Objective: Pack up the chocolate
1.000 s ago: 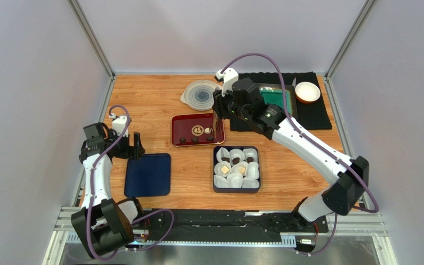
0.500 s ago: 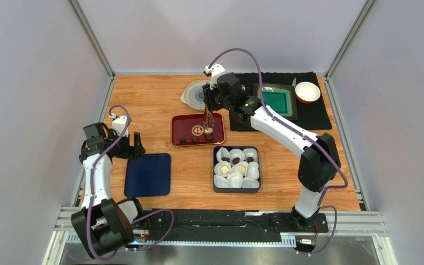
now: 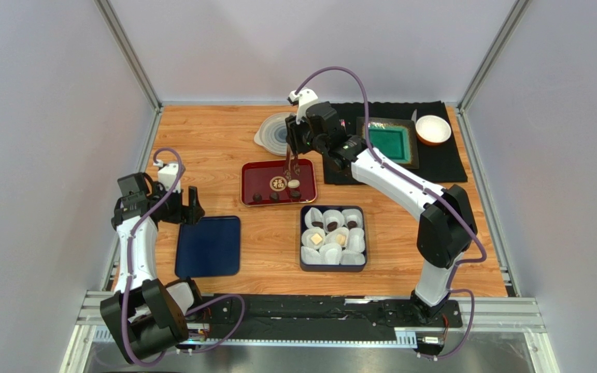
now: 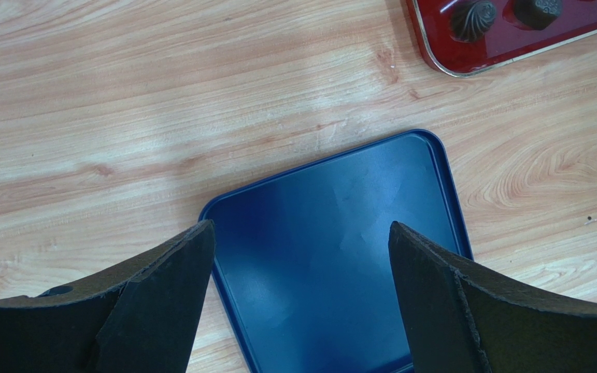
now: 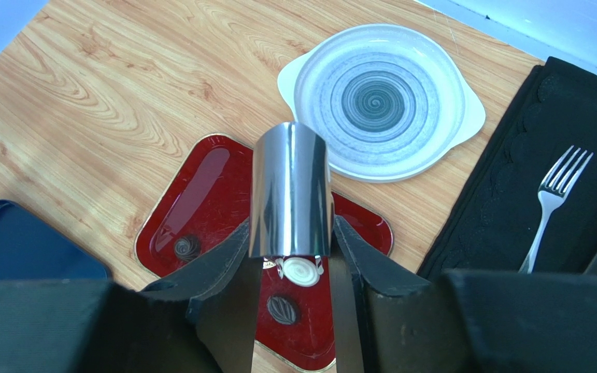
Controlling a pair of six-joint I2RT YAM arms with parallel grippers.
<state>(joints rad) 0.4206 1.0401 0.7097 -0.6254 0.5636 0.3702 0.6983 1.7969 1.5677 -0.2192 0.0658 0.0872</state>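
Right pincer [image 5: 290,249] clamped on tongs [image 5: 290,186], tips over white chocolate [image 5: 300,270] on red tray [image 5: 200,186]. Dark pieces [image 5: 282,308] at 6 and 8 o'clock. Right arm nearer. Left pincer [image 4: 302,233] apart, over blue tray [image 4: 340,233].

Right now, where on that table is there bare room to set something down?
Bare wood lies left of the grey plate, beyond the red tray, and right of the dark box, nearer than the black mat. The middle is crowded: tongs hang over the red tray.

Overhead view sees everything; both close, downward wrist views share the red tray [image 5: 200,183].
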